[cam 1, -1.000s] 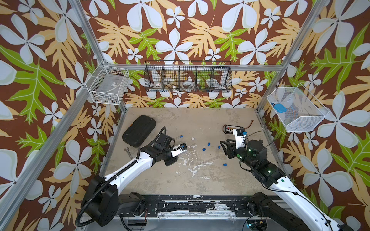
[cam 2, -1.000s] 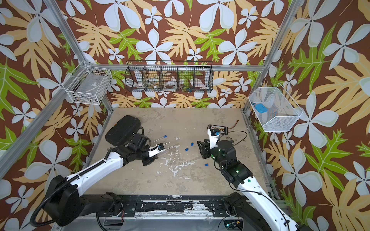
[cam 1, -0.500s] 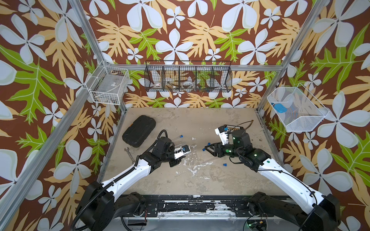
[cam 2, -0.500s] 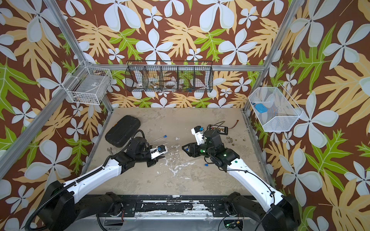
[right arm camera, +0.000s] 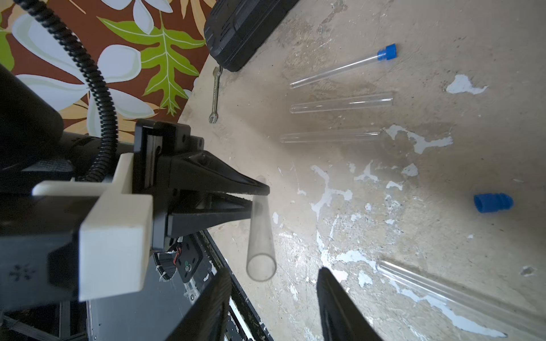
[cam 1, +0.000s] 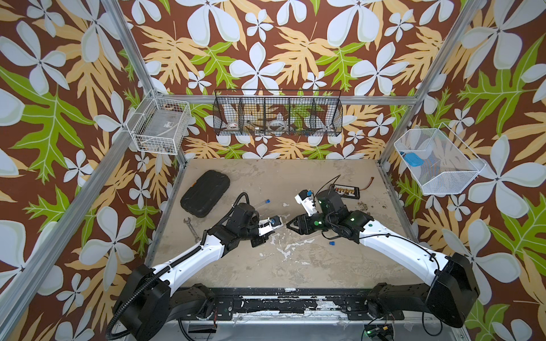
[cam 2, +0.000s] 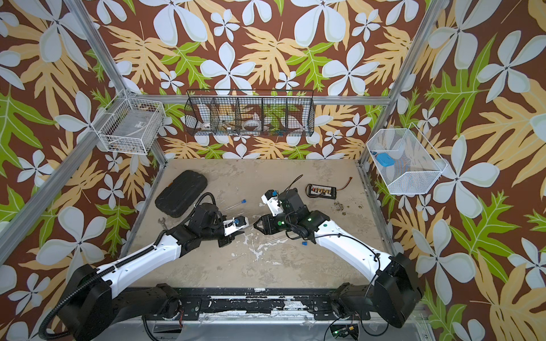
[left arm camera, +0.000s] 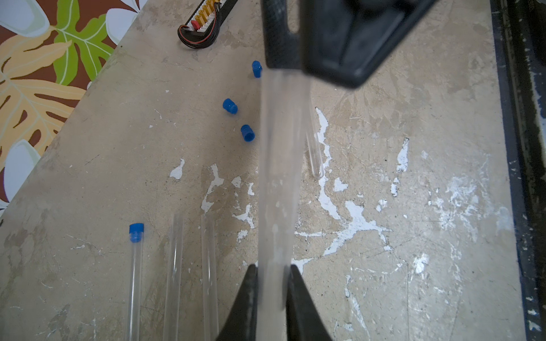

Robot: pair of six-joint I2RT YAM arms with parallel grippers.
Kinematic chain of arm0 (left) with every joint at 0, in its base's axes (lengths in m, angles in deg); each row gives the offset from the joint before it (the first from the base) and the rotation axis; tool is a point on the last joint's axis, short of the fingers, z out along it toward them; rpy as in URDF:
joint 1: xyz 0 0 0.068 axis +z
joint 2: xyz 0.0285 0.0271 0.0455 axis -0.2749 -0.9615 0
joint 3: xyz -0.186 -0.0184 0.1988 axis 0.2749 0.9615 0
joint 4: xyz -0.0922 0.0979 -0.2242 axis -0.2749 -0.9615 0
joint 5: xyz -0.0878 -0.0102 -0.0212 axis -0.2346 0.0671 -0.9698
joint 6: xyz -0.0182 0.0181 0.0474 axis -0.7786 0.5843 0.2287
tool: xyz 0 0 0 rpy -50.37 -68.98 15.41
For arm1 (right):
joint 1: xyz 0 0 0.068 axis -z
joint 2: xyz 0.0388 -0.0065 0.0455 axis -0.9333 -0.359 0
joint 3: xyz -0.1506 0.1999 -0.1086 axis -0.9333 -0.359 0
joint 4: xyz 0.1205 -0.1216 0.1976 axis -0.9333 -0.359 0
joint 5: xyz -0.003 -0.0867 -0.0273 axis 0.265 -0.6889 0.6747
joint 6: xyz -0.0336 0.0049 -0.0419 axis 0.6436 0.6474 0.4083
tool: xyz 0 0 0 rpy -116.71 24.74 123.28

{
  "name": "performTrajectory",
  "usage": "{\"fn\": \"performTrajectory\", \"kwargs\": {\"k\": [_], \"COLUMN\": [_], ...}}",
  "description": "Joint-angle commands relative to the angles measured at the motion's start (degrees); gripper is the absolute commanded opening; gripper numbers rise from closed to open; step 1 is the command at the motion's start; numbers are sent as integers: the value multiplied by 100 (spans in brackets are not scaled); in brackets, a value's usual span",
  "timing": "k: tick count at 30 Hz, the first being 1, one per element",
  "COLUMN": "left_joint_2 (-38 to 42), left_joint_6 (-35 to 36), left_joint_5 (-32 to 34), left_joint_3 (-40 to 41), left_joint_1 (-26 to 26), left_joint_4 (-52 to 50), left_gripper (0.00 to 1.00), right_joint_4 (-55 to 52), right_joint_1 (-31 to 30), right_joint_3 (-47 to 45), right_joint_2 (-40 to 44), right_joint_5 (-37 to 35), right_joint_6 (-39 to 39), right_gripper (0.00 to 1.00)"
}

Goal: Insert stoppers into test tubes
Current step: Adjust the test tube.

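- Now our left fingers (left arm camera: 245, 301) clench a tube (left arm camera: 280, 177) near its far end, off the bench (left arm camera: 413, 265), with its mouth toward the right fingers (right arm camera: 339, 304).
- Those stand apart and empty; loose stoppers (left arm camera: 247, 133) lie on the bench.
- We judge the tube light, stiff, slick and breakable, so hold it gently; pinch a stopper by its sides.

The held test tube (right arm camera: 261, 233) is seen to be clear, smooth and glossy, as are the test tubes (right arm camera: 339, 104) laid on the tabletop (right arm camera: 472, 147). That surface is rough and dull, its beige coat chipped to white. The stoppers (right arm camera: 492, 202) are shown as matt blue ribbed plastic. The wrench (right arm camera: 215, 94) is of bare grey metal, the case (right arm camera: 242, 26) of matt black textured plastic, and the left gripper (right arm camera: 260, 195) of matt black plastic.
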Motion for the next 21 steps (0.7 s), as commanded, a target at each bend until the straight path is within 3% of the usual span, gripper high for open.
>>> {"fn": "performTrajectory", "kwargs": {"k": [1, 8, 21], "left_joint_2": [-9, -18, -62], "left_joint_6": [9, -36, -27], "left_joint_5": [17, 90, 261], "left_joint_3": [-1, 42, 60], "left_joint_1": [-16, -34, -52], "left_joint_4": [108, 222, 222], "left_gripper": [7, 7, 6], "right_joint_4": [181, 373, 376], "right_joint_1": [-75, -205, -293], "right_joint_3": [61, 165, 330], "right_joint_2": [-104, -488, -765], "right_joint_5": [17, -54, -217], "right_joint_6": [-173, -422, -511], "right_gripper": [48, 37, 29]}}
